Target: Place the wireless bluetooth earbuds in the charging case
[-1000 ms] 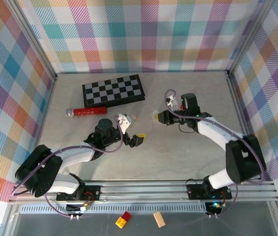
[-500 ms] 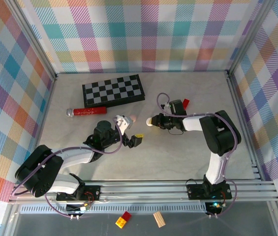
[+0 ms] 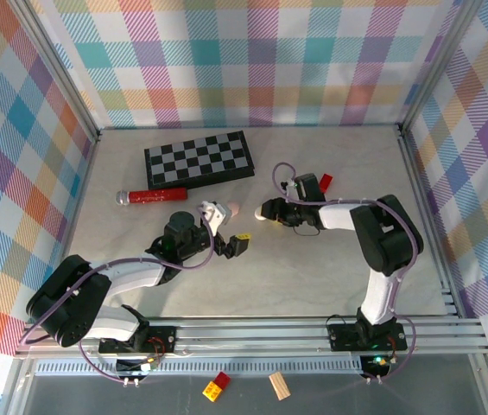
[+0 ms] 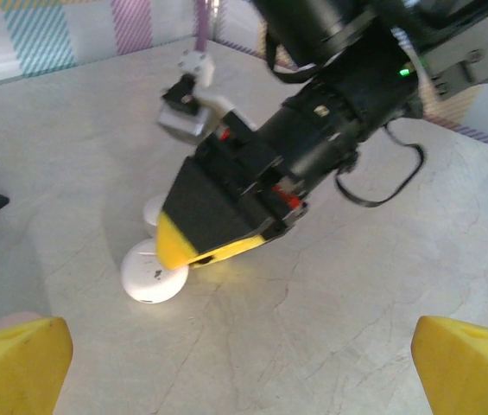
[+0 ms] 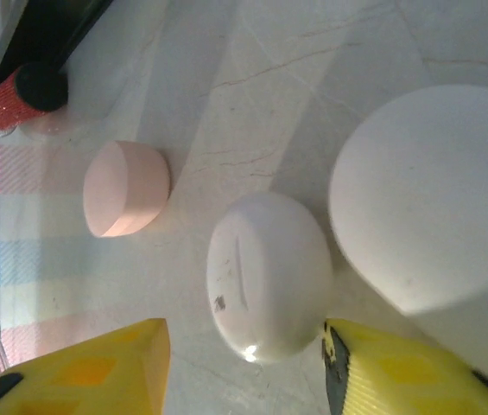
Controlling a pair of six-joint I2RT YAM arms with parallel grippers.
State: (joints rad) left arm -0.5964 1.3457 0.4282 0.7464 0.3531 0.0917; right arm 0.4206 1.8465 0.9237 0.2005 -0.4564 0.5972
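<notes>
A white pebble-shaped charging case (image 5: 268,275) lies shut on the table, seen in the right wrist view between the parted yellow fingertips of my right gripper (image 5: 244,367). The right finger sits against its edge and the left finger stands clear. The same case (image 4: 150,275) shows under that gripper in the left wrist view. A pale pink case (image 5: 127,188) rests just beyond it. From above, my right gripper (image 3: 265,210) is low at table centre, and my left gripper (image 3: 231,226) faces it, wide open with nothing in it. The earbuds are out of view.
A larger white rounded thing (image 5: 425,199) sits close on the right of the white case. A folded chessboard (image 3: 199,158) and a red tube with a silver cap (image 3: 153,196) lie at the back left. A small red brick (image 3: 325,181) is behind the right gripper.
My right arm swung left and down to table centre with a pale thing in its shut jaws. Its jaws have now parted, and the white case lies on the table. The left arm barely moved.
</notes>
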